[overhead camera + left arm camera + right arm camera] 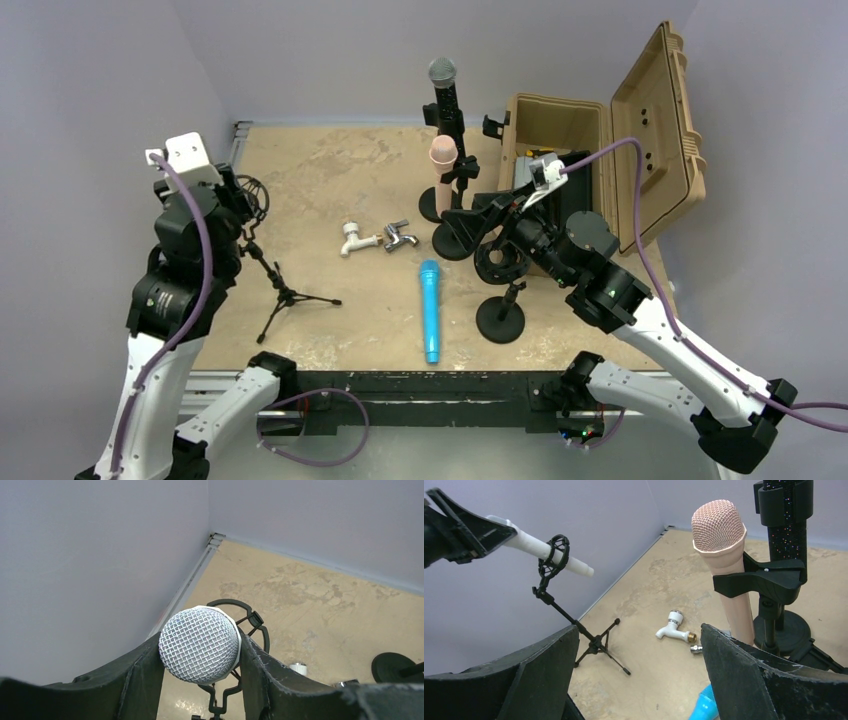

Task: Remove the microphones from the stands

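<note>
A white microphone with a silver mesh head (199, 645) sits in the ring clip (555, 555) of a small black tripod stand (285, 295) at the left. Its white body (574, 566) pokes through the ring, tilted. My left gripper (200, 652) is shut on the mesh head, one finger on each side; it also shows in the top view (235, 197). My right gripper (639, 635) is open and empty, hovering in the top view (475, 230) near a pink microphone (723, 565) clamped in a black stand.
A black microphone (445, 95) stands upright behind the pink one. A blue microphone (430, 310) lies on the table in front. A white tap (355, 240) and a chrome tap (400, 236) lie mid-table. An open tan case (600, 150) is at the right, an empty round-base stand (500, 318) before it.
</note>
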Robot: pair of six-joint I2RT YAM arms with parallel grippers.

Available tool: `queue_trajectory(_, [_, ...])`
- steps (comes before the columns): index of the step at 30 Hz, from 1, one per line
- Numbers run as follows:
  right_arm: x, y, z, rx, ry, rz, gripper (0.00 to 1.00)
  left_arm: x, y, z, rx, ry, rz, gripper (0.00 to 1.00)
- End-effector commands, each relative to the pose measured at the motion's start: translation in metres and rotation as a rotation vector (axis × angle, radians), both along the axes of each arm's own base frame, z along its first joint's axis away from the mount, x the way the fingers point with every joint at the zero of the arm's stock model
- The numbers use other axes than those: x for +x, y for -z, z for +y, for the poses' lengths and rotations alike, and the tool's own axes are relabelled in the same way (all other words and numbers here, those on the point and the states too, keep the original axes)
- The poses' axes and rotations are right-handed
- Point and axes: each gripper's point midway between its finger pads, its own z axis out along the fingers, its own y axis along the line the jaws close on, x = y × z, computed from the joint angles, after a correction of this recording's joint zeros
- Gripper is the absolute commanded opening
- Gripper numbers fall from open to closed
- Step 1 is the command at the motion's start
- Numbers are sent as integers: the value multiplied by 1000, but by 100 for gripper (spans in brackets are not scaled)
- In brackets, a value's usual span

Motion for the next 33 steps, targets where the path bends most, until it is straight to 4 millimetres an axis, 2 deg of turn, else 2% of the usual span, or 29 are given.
queue_trajectory(1, [-2, -15, -4, 24, 9, -48, 90, -19, -42, 8, -34, -10, -104, 0])
queue_trajectory(5, [-2, -14, -3, 26, 5, -47, 90, -42, -65, 23, -46, -67, -148, 0])
queue_trajectory(14, [-1, -14, 3, 28, -14, -49, 91, -79, -111, 30, -19, -5, -257, 0])
queue_trajectory(23, [0, -13, 6, 26, -22, -44, 91, -98, -153, 32, -41, 20, -385, 0])
queue_trajectory(26, [0, -14, 6, 27, -22, -44, 90, -101, -169, 22, -68, 92, -442, 0])
queue_trajectory(29, [0, -14, 6, 28, -20, -45, 90, -93, -174, -1, -92, 215, -430, 0])
queue_trajectory(31, [0, -14, 5, 28, -17, -44, 91, -79, -167, -23, -95, 316, -373, 0])
queue_trajectory(33, [0, -14, 4, 28, -14, -43, 90, -63, -151, -43, -102, 398, -290, 0])
